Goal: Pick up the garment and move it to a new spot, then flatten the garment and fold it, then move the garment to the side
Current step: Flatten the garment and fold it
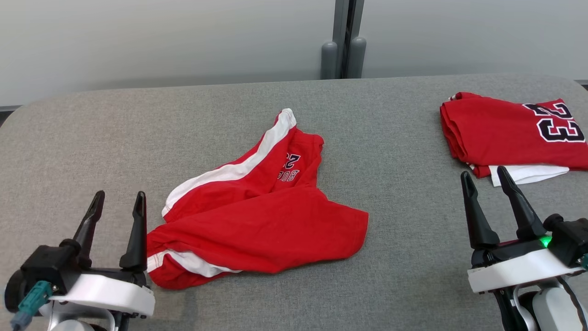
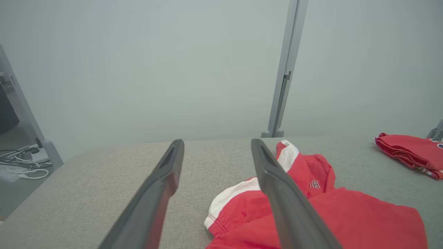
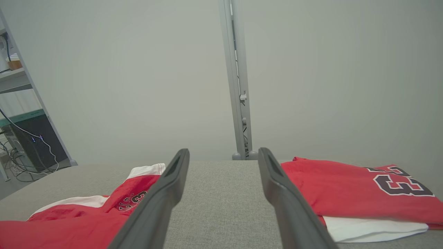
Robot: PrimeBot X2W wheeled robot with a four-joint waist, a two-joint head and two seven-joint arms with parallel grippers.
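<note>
A crumpled red garment point(image 1: 257, 216) with white side stripes and dark lettering lies in a heap at the middle of the grey table point(image 1: 92, 138). The same garment point(image 2: 311, 207) shows low right in the left wrist view and the garment point(image 3: 86, 214) low left in the right wrist view. My left gripper point(image 1: 118, 202) stands open just left of the garment's near edge, nothing between its fingers. My right gripper point(image 1: 486, 177) is open at the lower right, well apart from the garment.
A folded red jersey point(image 1: 514, 133) with a dark number, white cloth under it, lies at the table's far right, just beyond my right gripper. A grey post point(image 1: 344, 41) and a pale wall stand behind the table. Cables point(image 2: 24, 166) lie on the floor off the left side.
</note>
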